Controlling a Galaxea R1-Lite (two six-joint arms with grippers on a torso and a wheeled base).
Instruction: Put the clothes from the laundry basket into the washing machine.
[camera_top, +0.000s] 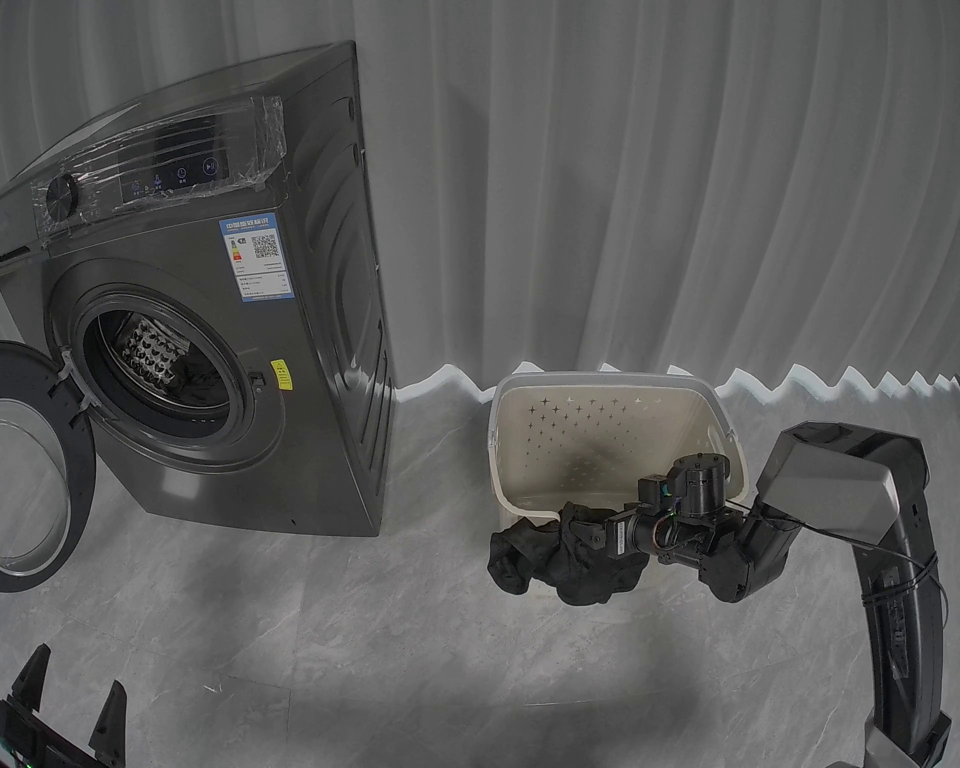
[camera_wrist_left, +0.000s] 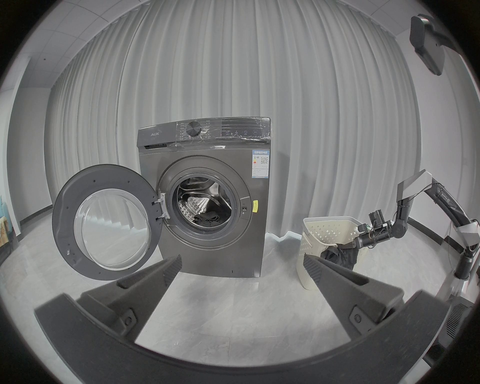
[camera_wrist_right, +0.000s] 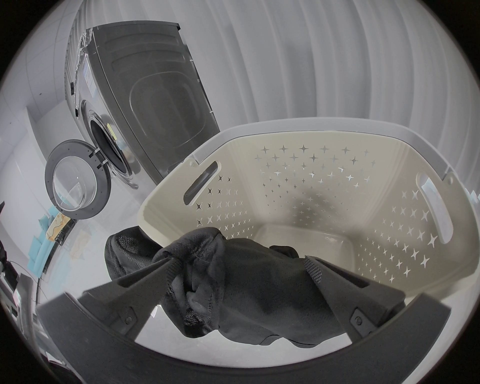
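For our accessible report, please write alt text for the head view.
The right hand is at a dark garment bunched at the near rim of a pale laundry basket. At left stands a grey washing machine, its door open; the left hand, open, is in the lower left corner.

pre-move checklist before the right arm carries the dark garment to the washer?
1. Grip: not ok. The right hand has its fingers wide apart, with the dark garment bunched between them.
2. Garment free of the laundry basket: not ok. It hangs at the front rim.
3. The washer door: ok, swung wide open.
4. The drum opening: ok, unblocked. Some dark clothing lies inside.
5. The left hand: ok, open, empty, low in front of the washer.
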